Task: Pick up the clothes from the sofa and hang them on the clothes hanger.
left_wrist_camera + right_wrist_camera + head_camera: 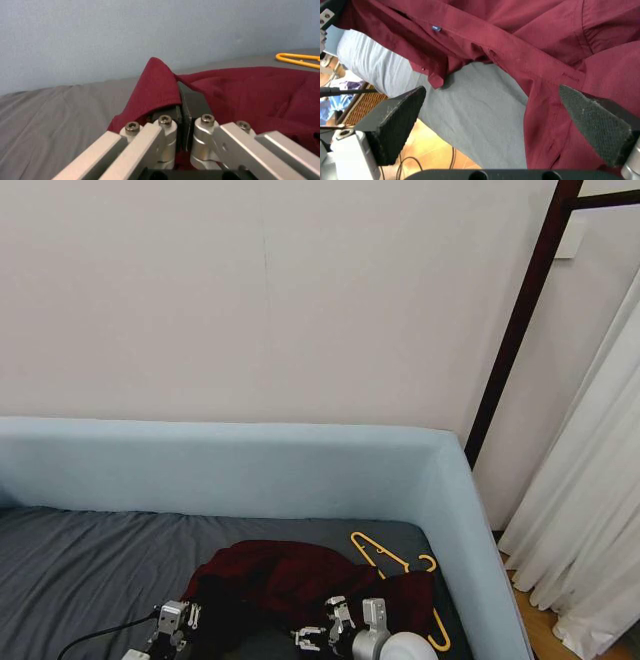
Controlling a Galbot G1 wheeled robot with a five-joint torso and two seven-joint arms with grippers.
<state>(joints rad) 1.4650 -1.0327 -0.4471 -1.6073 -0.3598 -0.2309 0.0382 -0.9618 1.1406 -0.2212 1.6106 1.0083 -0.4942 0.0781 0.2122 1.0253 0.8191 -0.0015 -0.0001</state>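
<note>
1. The dark red shirt [290, 572] lies crumpled on the grey seat [90, 555] of the pale blue sofa [230, 470]. It sits in the corner toward the robot's right, close to the armrest [468, 540].
2. The left gripper [172, 618] is down at the shirt's left edge. Its pads [172, 112] are pressed together on a fold of the cloth, which stands up in a peak above them.
3. The right gripper [322, 635] sits low at the shirt's near side. Its fingers [395, 123] are spread wide, and red cloth and a strip of grey seat show between them.
4. A yellow hanger [279, 56] lies flat on the seat partly under the shirt's right end.
5. For room to move, the seat stretches wide toward the robot's left. The backrest walls off the far edge and the armrest closes the right side.
6. Past the armrest a dark rack pole [515, 330] rises against the wall. A white curtain [590, 510] hangs near it, farther to the right.
7. From the right wrist, the seat's front edge drops to a wooden floor [435, 148]. What looks like a woven basket [362, 108] stands there, and I cannot tell what is in it.
</note>
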